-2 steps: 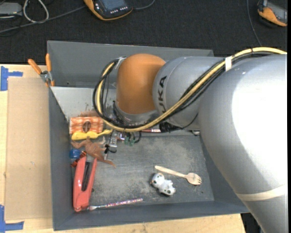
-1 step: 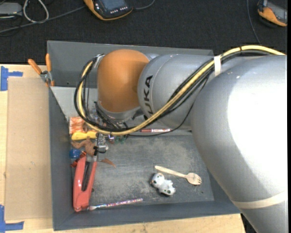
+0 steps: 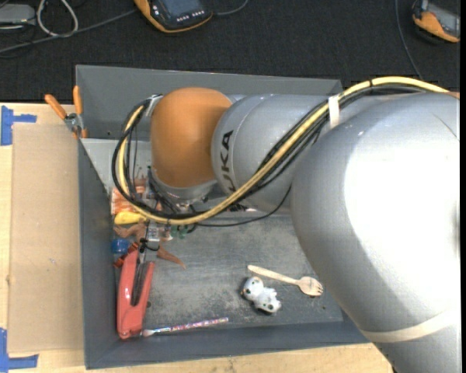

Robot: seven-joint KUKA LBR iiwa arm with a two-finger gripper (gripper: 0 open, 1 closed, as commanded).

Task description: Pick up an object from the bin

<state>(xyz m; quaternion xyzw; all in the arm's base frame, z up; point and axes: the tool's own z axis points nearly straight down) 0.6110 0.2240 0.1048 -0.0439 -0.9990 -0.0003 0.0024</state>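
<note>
— Grey metal bin, gritty floor. Arm?
— Smooth grey shell, part-hidden "KUKA" lettering, glossy orange dome.
— Gripper?
— Over the left-wall heap: long red flat tool, yellow lump. Wide or narrow, cannot tell.
— Elsewhere?
— Wooden spoon, white toy.

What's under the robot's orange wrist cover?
The orange cover hides whatever lies directly beneath. Past its lower edge show the hand, a yellow piece, a blue piece and a long red tool.
</note>
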